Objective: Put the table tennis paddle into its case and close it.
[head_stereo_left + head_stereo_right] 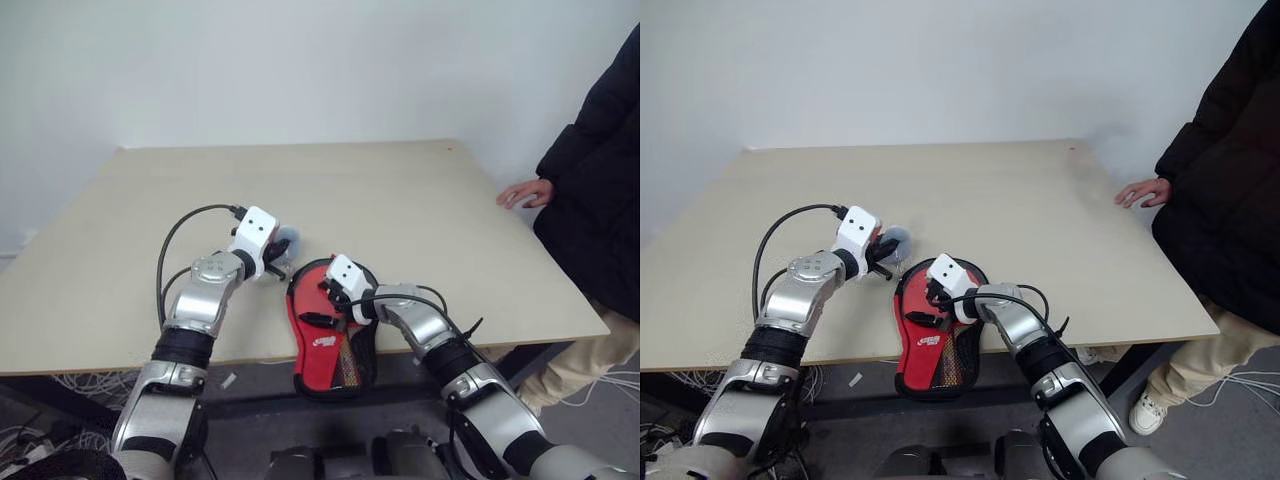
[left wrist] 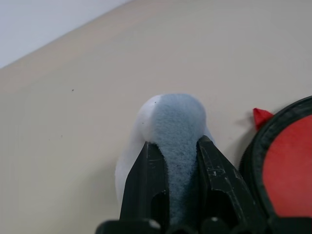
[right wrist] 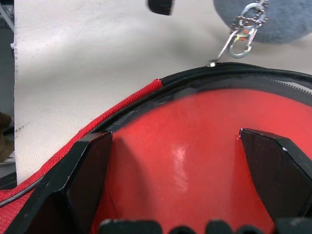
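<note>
The case lies flat at the table's near edge, its handle end hanging over the edge. Its black zipper edging runs round a clear front with red beneath; I cannot tell the paddle's face from the case's own red. My right gripper hovers open just above the round part of the case, one finger on each side. Just left of the case's round end, my left gripper is shut on a pale grey-blue round pad close to the table. A metal zipper pull lies at the case's rim.
The beige table stretches wide and bare behind the case. A person in a dark jacket stands at the right side, one hand resting on the table edge. Cables lie on the floor under the near edge.
</note>
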